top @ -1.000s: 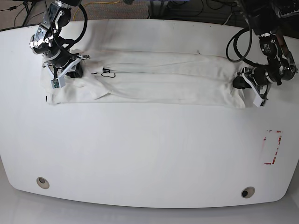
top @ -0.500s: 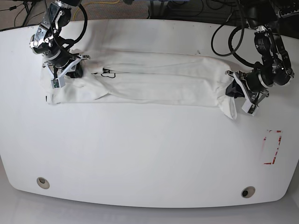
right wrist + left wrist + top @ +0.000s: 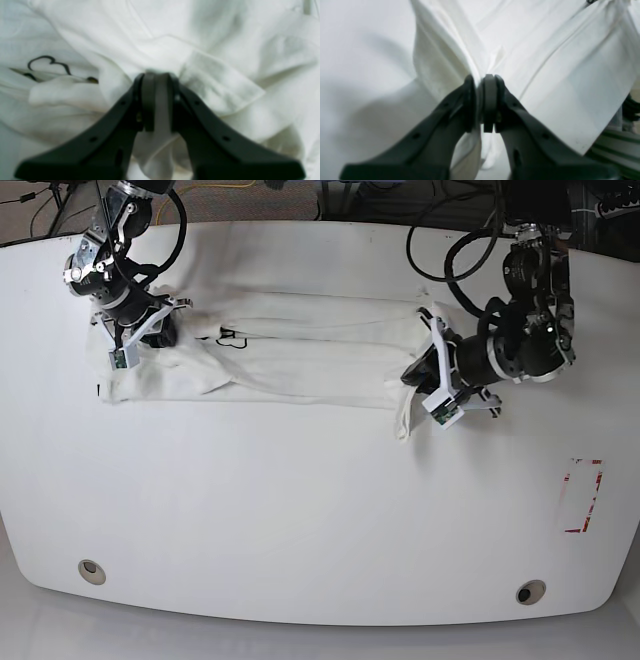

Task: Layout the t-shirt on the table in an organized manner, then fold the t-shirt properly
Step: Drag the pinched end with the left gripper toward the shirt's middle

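At the near edge of the large glossy white tabletop (image 3: 300, 510) sit two round metal grommet holes (image 3: 92, 571), with a red-and-white tape rectangle (image 3: 583, 496) off to one side. Farther back, the white soft cotton t-shirt (image 3: 300, 360) lies as a long narrow band across the table. The left gripper (image 3: 418, 376), black-fingered, pinches the shirt's end with its jaws pressed together on a fold of cloth (image 3: 480, 75), and that end is lifted and doubled over toward the middle. At the opposite end, the right gripper (image 3: 150, 335) clamps bunched fabric (image 3: 155, 71) tight, beside a black printed outline (image 3: 47, 63) on the shirt.
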### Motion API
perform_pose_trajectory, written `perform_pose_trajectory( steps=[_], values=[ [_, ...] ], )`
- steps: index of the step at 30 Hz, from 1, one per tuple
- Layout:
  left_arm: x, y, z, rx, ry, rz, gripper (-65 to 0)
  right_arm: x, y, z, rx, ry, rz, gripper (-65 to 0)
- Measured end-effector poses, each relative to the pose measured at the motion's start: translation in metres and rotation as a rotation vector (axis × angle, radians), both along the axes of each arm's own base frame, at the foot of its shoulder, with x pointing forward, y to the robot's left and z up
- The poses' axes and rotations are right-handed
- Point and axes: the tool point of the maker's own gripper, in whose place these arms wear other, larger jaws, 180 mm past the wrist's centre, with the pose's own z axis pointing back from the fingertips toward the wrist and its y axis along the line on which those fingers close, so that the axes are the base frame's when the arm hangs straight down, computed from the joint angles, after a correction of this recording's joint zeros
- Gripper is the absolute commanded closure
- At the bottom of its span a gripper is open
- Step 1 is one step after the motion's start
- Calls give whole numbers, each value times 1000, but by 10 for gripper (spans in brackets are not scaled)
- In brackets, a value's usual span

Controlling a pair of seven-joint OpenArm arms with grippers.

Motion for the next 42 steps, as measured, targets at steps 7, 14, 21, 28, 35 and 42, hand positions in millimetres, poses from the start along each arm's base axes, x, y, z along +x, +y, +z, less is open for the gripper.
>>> perform_pose_trajectory(
  steps=[7,14,21,28,35,42],
  values=[
    [-1,-51,6,-80,-7,-80,-22,0,-1,1,-3,-1,1,-87],
    [2,-80,-10,-40,28,-119,-22,0,-1,1,-2,-1,0,-87],
    [-5,-97,-15,-72,63,-138,-22,1,-1,1,-2,-2,1,-87],
    [-10,-110,-17,-71,70,-178,-44,1,-1,1,-2,-1,1,-87],
    [-10,-118,-26,-60,102,-209,-271,1,-1,1,-2,-1,1,-87],
    [-9,-129,-16,-54,94,-228,-342,1,-1,1,-2,-2,1,-87]
  ],
)
